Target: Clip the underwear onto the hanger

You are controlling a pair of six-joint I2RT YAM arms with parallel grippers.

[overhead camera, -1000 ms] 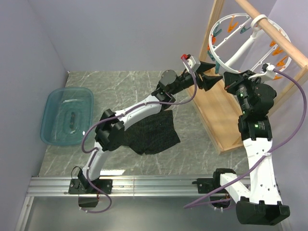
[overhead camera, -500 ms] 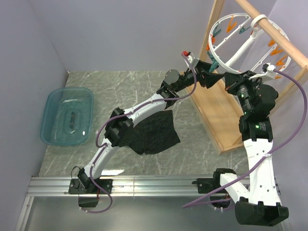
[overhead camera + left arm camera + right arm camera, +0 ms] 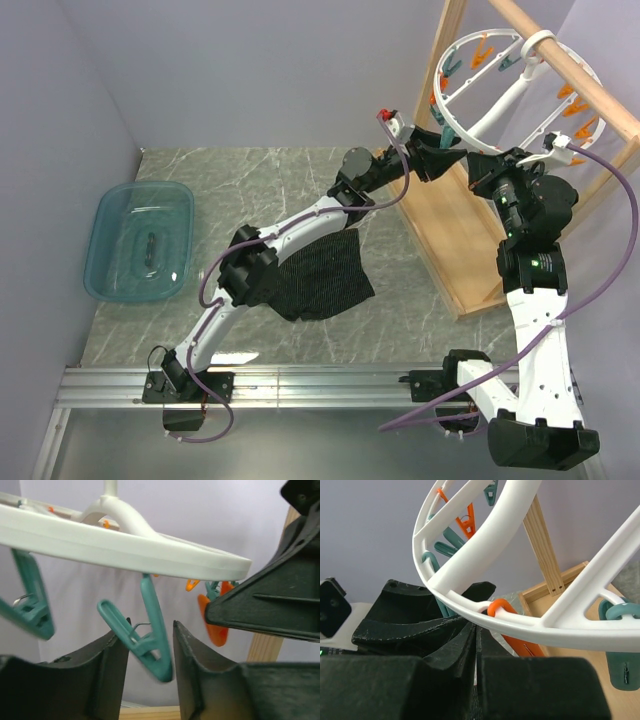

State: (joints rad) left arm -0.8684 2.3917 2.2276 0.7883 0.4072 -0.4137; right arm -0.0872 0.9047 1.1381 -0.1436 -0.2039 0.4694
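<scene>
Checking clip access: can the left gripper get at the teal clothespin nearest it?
Likely yes: the left gripper is open, and the teal clothespin hangs right between its fingers, nothing blocking.

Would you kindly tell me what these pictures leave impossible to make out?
1. Underwear: top view, the left arm covers its left edge.
2. Right pincer: right wrist view, the hanger crosses its tips, so any grip is unclear.
3. Orange clothespin: right wrist view, lower end hidden behind that pincer.
4. Dark thing in the blue tub: top view, too small to identify.
</scene>
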